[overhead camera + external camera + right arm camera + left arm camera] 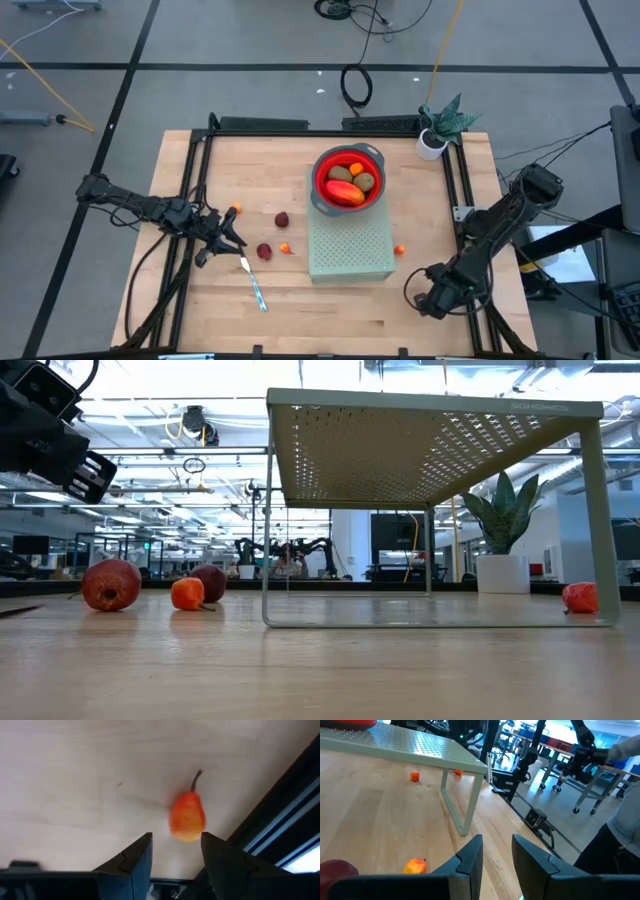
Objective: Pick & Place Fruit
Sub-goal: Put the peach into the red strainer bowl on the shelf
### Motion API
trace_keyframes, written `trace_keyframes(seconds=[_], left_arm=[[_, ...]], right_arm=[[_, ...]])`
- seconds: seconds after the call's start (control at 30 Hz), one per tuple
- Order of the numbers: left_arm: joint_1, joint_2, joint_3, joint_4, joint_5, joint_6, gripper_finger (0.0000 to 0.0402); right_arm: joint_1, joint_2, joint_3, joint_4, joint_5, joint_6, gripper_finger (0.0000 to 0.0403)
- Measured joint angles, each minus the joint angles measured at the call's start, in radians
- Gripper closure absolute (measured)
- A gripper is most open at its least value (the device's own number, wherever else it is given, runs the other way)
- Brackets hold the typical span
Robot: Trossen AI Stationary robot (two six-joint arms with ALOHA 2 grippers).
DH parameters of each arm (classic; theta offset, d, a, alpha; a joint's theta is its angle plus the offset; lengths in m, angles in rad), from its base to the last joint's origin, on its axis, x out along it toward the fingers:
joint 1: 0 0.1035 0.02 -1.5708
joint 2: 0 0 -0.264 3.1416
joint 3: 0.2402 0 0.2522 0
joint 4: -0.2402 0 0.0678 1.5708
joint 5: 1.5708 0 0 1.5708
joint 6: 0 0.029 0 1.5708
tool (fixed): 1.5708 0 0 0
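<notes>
From above, I see my left end effector [222,243] at nine o'clock on the pale wooden surface [200,300], jaws parted on nothing, beside two dark red round fruits [264,251] and a tiny orange ball fruit [286,248]. The red collapsible bowl [322,172] sits at twelve, part filled. The right end effector [432,300] is moving at four o'clock, open. Level view: the fruits look light, smooth, prone to roll. Left wrist: fingers [467,857] apart, open room ahead. I judge a grip across the ball's widest part safest.
</notes>
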Motion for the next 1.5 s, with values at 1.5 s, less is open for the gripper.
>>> trace_keyframes(seconds=[1.5], left_arm=[[0.001, 0.0, 0.0, 0.0, 0.0, -0.003, 0.03]], right_arm=[[-0.001, -0.001, -0.14, 0.178, -0.071, -0.028, 0.0326]])
